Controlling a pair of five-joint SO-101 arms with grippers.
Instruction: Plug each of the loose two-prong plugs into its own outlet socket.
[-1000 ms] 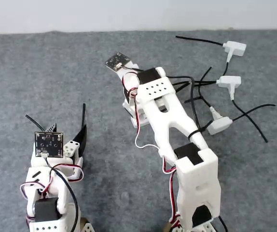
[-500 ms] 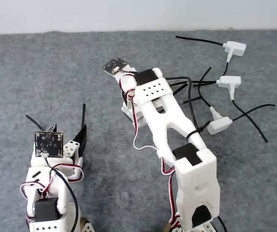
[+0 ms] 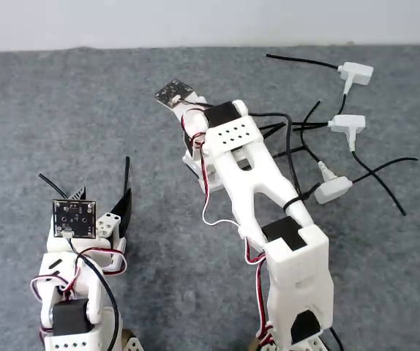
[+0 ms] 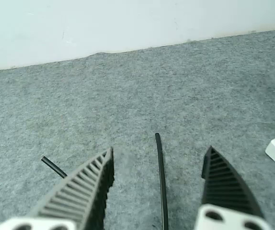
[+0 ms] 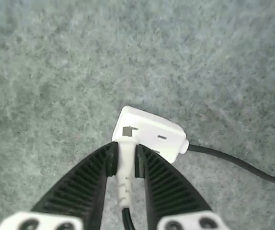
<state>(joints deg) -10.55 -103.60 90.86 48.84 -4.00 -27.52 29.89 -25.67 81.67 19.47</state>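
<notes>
My right gripper point(image 5: 125, 148) is shut on a white two-prong plug point(image 5: 124, 160), whose front end is against a white outlet socket block point(image 5: 152, 133) on the grey carpet. In the high view the right arm point(image 3: 243, 157) stretches over the middle and hides that spot. Three more white cable ends lie to its right: one far back point(image 3: 355, 72), one below it point(image 3: 347, 123), one nearer point(image 3: 334, 189). My left gripper point(image 4: 159, 153) stands open low over the carpet at the front left point(image 3: 106, 205), with a loose black cable point(image 4: 161, 182) running between its fingers.
Black cables point(image 3: 298, 139) cross and tangle beside the right arm and trail off right point(image 3: 385, 179). A short black cable end point(image 4: 53, 166) lies by the left gripper. A white wall point(image 3: 210, 22) borders the carpet at the back.
The right arm's wrist has shifted slightly to the left, still holding the plug. The left arm has not moved.
</notes>
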